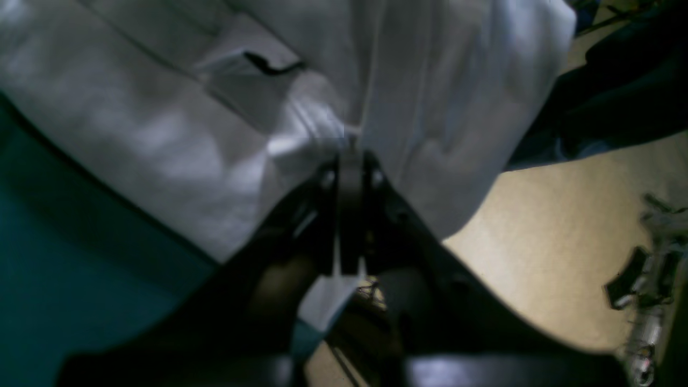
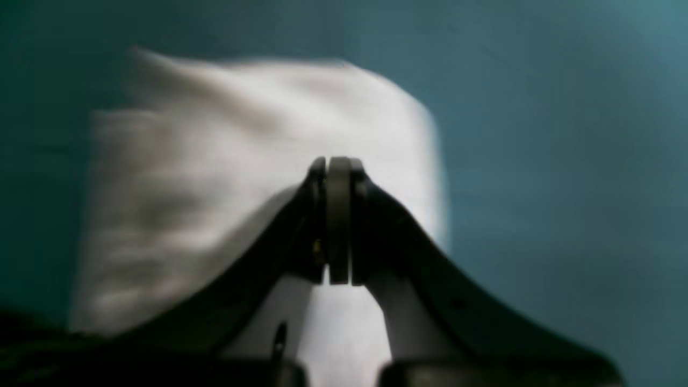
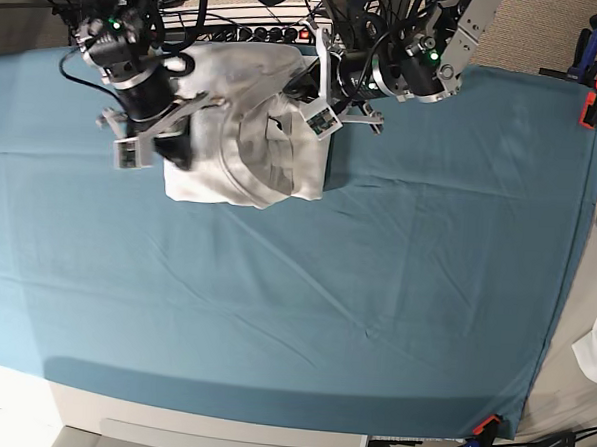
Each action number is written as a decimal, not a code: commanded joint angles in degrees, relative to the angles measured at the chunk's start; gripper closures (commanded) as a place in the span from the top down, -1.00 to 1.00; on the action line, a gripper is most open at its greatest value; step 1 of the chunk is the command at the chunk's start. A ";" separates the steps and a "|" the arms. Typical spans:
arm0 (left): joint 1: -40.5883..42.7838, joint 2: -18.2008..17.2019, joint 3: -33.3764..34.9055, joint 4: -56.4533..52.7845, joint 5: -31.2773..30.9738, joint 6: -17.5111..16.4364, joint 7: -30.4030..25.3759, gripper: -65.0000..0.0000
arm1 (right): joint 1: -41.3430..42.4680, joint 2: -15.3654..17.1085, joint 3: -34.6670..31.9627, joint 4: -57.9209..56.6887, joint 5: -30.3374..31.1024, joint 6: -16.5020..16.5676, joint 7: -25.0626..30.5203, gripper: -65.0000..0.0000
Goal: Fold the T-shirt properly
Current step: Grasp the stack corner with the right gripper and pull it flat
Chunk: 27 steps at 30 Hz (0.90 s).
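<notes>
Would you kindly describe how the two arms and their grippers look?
Both arms are black and silver-grey, each with a small green light and loose black cables. The left gripper and right gripper have dark curved fingers with grey pads. Small square tags sit near each wrist.

we see a plain white t-shirt (image 3: 245, 141) with no print, lying on a solid teal-blue cloth (image 3: 375, 288); both grippers are black, and the floor (image 1: 543, 236) is beige.
</notes>
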 commanded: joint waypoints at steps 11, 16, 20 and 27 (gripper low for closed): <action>-0.24 -0.02 -0.02 0.96 0.68 -0.15 -1.18 -1.00 | 0.39 0.24 17.09 -0.96 21.53 6.25 -0.76 -1.00; -0.24 -0.02 -0.02 0.96 0.68 -0.17 -1.18 -1.00 | 3.21 0.31 22.49 -11.15 30.75 10.51 -3.43 -1.00; -0.24 -0.07 -0.02 0.96 0.70 -0.17 -1.18 -1.00 | 7.50 0.42 22.49 -21.14 38.80 12.95 -8.02 -1.00; -0.09 -0.15 -0.02 0.96 0.70 -0.20 -1.05 -1.00 | 12.94 2.03 22.12 -30.97 44.22 12.95 -12.41 -1.00</action>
